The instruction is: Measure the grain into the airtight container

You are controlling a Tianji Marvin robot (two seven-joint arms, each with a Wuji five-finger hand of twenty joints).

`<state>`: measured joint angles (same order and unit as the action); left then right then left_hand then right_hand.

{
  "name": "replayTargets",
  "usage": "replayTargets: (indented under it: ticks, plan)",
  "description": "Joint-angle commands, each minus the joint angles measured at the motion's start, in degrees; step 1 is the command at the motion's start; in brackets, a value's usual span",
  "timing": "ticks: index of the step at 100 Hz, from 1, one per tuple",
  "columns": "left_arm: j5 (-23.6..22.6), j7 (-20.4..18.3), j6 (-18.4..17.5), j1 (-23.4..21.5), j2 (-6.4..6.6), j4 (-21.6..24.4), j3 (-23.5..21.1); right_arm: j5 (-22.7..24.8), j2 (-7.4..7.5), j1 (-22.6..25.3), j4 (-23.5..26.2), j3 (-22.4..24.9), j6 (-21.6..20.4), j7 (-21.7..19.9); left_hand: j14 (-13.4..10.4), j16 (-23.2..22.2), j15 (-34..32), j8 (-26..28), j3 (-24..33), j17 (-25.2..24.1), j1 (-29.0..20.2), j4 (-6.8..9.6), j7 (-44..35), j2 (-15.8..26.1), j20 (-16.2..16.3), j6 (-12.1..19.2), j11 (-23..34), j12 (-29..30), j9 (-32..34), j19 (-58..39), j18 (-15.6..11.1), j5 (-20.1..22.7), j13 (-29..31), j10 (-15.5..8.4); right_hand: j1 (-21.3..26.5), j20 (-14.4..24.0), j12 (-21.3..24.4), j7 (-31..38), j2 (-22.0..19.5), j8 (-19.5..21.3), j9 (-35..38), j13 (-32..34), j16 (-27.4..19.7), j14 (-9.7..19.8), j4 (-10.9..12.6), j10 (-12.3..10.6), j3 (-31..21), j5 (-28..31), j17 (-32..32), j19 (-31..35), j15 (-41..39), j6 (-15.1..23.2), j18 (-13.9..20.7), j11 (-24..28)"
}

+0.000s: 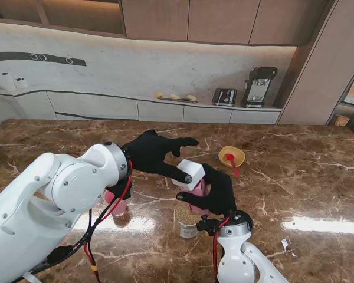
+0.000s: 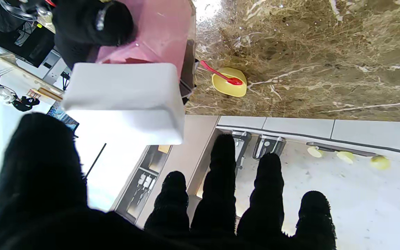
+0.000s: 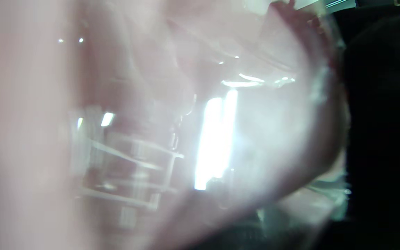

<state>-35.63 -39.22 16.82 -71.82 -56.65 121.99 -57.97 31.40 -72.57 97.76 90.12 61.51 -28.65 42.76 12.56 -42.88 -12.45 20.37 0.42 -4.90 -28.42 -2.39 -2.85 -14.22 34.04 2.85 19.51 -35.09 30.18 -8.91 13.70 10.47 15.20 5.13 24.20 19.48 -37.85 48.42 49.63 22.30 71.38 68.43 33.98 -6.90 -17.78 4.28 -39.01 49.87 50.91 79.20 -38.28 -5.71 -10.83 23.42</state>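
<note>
A translucent pink plastic container [image 1: 198, 193] is gripped by the right robot hand [image 1: 215, 191] while its white rectangular lid [image 1: 191, 173] is approached by the open left robot hand [image 1: 156, 152], apparently to unseal it above the grain-filled cup [image 1: 187, 219].

Pink see-through container [image 1: 199, 190] with white lid [image 1: 191, 172] held tilted above a grain-filled cup [image 1: 187, 219]

Right hand [image 1: 215, 191] around pink container [image 1: 198, 190]

1. The table [image 1: 295, 177] is polished brown marble, veined and glossy.
2. Both hands, left hand [image 1: 156, 152] and right hand [image 1: 215, 191], wear matt black cloth.
3. The container [image 1: 199, 190] is clear pink plastic; its lid [image 1: 190, 173] is smooth matt white.
4. The bowl [image 1: 232, 155] looks like glossy yellow plastic.
</note>
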Motion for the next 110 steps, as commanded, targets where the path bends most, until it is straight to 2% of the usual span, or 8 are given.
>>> replayTargets:
  ticks: [1,15,37,48,59,70,85,110]
  plan:
    - [0.6,0.2,0.1,0.3,-0.36,0.4,0.7,-0.2,-0.13,0.4,0.1,-0.1,0.2,-0.7,2.0,-2.0,-1.6,0.6,-1.4,-1.5,1.8,1.78,-0.5,1.7,2.8,-0.4,3.6,-3.2,3.5,-1.5,1.3,-2.5,1.9,0.3,17.7,0.4,-1.9,7.2,-10.6,1.7,3.7,4.4,2.2,5.4,3.1,-6.8,-23.4,4.8,0.7,2.1,-5.5,20.9,2.6,5.5]
    - [-0.3,-0.8,0.7,1.5,-0.22,0.5,2.0,-0.2,-0.14,0.3,0.1,-0.1,0.2,-0.7,1.5,-3.1,-2.0,0.2,-1.0,-1.9,0.4,1.85,-1.1,0.7,6.0,-1.3,5.6,-4.6,5.9,-2.1,1.7,-2.6,3.5,-0.2,17.8,0.4,-1.8,7.2,-10.6,1.7,3.7,4.4,2.2,5.3,3.1,-6.7,-23.4,4.7,0.7,2.1,-5.5,20.8,2.6,5.5]
    - [-0.8,-1.9,-1.6,2.2,-0.03,0.1,2.5,-0.2,-0.16,0.3,0.1,-0.2,0.3,-0.6,-1.6,-0.7,0.1,-0.3,2.8,-1.0,-16.5,2.80,1.2,-3.7,3.9,-0.2,2.0,-0.9,1.9,1.2,0.9,-2.7,0.9,-3.8,17.8,0.3,-1.9,7.2,-10.7,1.7,3.7,4.4,2.2,5.3,3.1,-6.6,-23.3,4.8,0.7,2.1,-5.5,20.6,2.6,5.5]
    - [-0.2,-1.8,-4.1,2.0,-0.03,-0.2,1.9,-0.2,-0.16,0.3,0.1,-0.2,0.3,-0.6,-3.1,-0.2,1.1,0.6,43.3,-0.2,-10.3,-0.90,1.6,-10.9,-2.1,1.3,0.5,-0.4,0.2,2.6,-0.7,-2.8,-1.2,-5.9,17.8,0.3,-1.9,7.2,-10.7,1.7,3.7,4.4,2.2,5.2,3.1,-6.6,-23.2,4.8,0.7,2.1,-5.5,20.7,2.6,5.5]
    - [2.5,-2.6,-9.3,2.1,0.27,-1.2,0.5,-0.1,-0.15,0.3,0.2,-0.3,0.3,-0.6,-6.6,2.4,3.7,-1.3,59.0,1.0,-17.2,-2.43,3.3,-12.6,-9.2,5.1,-6.3,8.2,-6.7,5.3,-4.4,-2.7,-5.8,-9.3,17.8,0.3,-1.9,7.2,-10.7,1.7,3.6,4.4,2.2,5.2,3.2,-6.5,-23.3,4.8,0.7,2.1,-5.5,20.7,2.6,5.5]
    - [8.4,-6.5,-11.5,3.3,1.20,-2.0,-0.8,-0.2,-0.16,0.3,0.2,-0.3,0.4,-0.6,-11.5,8.4,7.3,-9.3,56.0,2.3,-24.8,-3.37,4.3,-11.2,-18.9,7.7,-12.4,19.0,-19.4,8.5,-8.6,-2.5,-12.7,-13.7,17.8,0.3,-1.9,7.2,-10.7,1.7,3.7,4.4,2.2,5.2,3.2,-6.5,-23.3,4.8,0.7,2.1,-5.5,20.7,2.6,5.5]
    - [9.6,-6.7,-12.5,2.7,1.31,-2.2,-2.0,-0.1,-0.14,0.4,0.2,-0.3,0.4,-0.6,-10.0,13.8,8.8,-12.1,51.8,2.4,-15.6,-1.74,4.6,-14.0,-21.8,7.2,-18.7,24.0,-23.1,8.8,-8.3,-2.6,-13.1,-10.6,17.8,0.3,-1.9,7.2,-10.6,1.7,3.7,4.4,2.2,5.2,3.2,-6.6,-23.3,4.7,0.7,2.1,-5.6,20.7,2.6,5.5]
    - [4.7,-4.4,-9.0,1.3,0.68,-1.3,-2.2,-0.2,-0.15,0.4,0.3,-0.3,0.4,-0.6,-5.3,5.2,3.8,-7.3,11.0,1.7,-9.3,0.10,3.3,-7.7,-17.7,-1.0,-9.4,10.9,-11.1,6.3,-6.7,-2.8,-9.3,-0.7,17.7,0.3,-1.9,7.2,-10.6,1.7,3.7,4.5,2.2,5.3,3.1,-6.7,-23.3,4.8,0.7,2.2,-5.6,20.7,2.6,5.5]
